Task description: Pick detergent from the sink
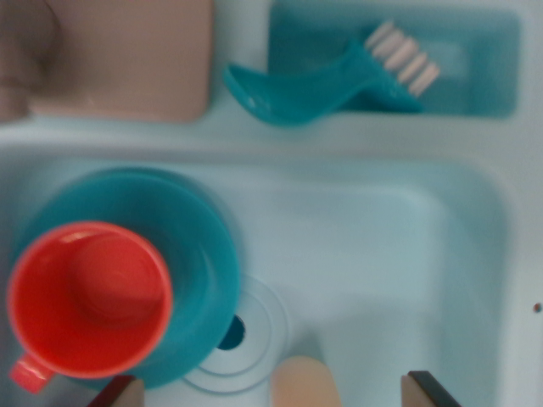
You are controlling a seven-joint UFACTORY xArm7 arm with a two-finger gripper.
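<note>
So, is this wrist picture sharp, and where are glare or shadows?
The wrist view is softly blurred all over: the brush bristles and the sink rim have smeared edges; a faint glare sits on the red cup rim; light is even, with only a weak shadow beside the teal plate; the hand fingertips at the bottom edge are the least clear.

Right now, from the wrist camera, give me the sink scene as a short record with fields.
sink: pale blue basin, drain near the bottom edge of the view
cup: red, upright, empty, sitting on the plate
plate: teal, in the basin at the wrist view's left
brush: teal, white bristles, lying half in the tray
tray: teal, behind the basin
detergent: probably the beige rounded top at the bottom edge; blurred
gripper: open, fingertips either side of the beige top
</note>
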